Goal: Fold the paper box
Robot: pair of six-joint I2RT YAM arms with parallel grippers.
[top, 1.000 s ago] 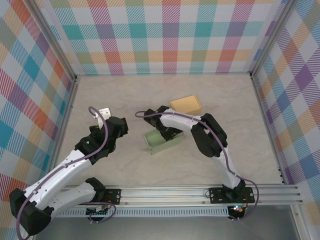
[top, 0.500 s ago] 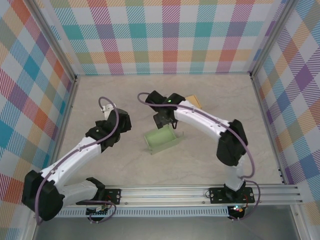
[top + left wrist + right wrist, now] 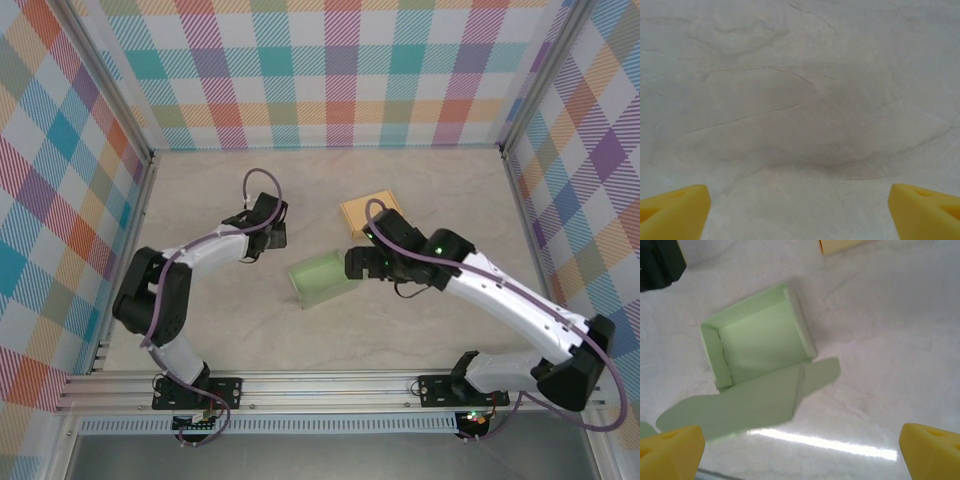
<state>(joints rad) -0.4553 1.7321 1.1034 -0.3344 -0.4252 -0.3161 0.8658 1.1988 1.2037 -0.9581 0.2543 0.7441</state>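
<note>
Retreat under way: backing right gripper [image 3: 353,263] off green box [image 3: 322,280] at centre of worktop [image 3: 450,200], jaws wide, holding nothing; swinging left gripper [image 3: 271,234] in near it, jaws wide too. Leaving lid flap [image 3: 740,405] standing open, closing looking still pending.

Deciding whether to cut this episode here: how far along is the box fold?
Done: the green box has its side walls standing, forming a tray. In hand: nothing; the right gripper hovers open above it, and the left gripper is open over bare table. Left: the lid flap stands raised and open at the tray's edge, so it has yet to be folded over and tucked.
</note>
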